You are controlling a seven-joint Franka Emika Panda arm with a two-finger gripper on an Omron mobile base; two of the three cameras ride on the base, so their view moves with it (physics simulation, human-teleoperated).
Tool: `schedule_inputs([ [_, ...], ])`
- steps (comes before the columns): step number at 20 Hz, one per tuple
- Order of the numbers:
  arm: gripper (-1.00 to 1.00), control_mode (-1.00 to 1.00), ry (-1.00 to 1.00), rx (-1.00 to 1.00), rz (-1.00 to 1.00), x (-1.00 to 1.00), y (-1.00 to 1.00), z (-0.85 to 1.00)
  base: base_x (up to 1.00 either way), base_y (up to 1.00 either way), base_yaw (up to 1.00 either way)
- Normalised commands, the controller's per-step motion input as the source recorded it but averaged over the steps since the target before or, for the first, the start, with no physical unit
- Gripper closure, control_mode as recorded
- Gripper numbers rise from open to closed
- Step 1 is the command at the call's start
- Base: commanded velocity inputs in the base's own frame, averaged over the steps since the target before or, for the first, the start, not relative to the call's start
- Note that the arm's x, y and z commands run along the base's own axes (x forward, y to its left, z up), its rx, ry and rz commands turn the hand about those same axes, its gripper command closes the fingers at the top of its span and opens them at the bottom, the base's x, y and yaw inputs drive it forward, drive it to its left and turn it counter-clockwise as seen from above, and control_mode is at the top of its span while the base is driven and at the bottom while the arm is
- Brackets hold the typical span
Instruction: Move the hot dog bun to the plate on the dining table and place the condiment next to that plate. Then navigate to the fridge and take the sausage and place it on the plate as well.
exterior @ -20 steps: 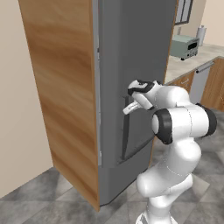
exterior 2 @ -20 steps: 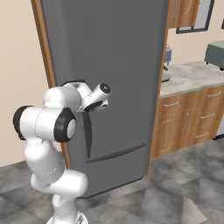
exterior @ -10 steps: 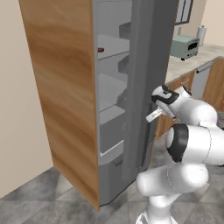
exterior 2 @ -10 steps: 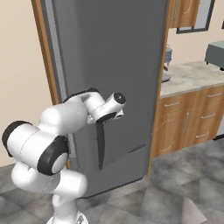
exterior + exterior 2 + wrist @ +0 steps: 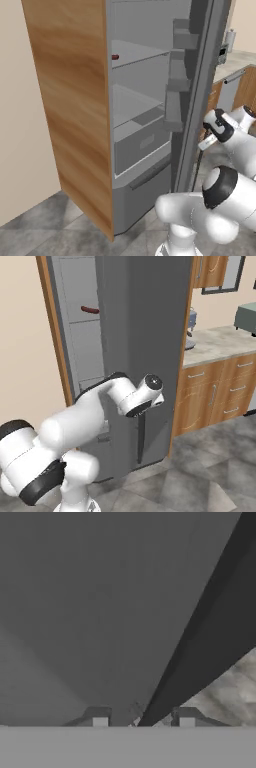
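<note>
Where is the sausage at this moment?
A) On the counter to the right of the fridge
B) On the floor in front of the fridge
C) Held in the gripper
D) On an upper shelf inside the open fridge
D: the sausage lies on an upper grey shelf inside the fridge, whose door stands open, while the gripper is down at the door's handle.

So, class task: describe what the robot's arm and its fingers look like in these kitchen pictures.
The arm is glossy white, built of rounded, tube-like segments with black bands at the joints. A round black cap marks the white wrist. In the hand view, the fingers are small dark grey blocks with pale square pads. No cables or lettering show.
</note>
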Motion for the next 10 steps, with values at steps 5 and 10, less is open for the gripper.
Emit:
schedule_inputs([
  [5, -1.00, -1.00, -0.34, -0.29, -0.12, -1.00, 0.14, 0.27, 0.00, 0.00, 0.00],
  [10, -1.00, -1.00, -0.38, -0.45, -0.02, -1.00, 0.96, 0.77, 0.00, 0.00, 0.00],
])
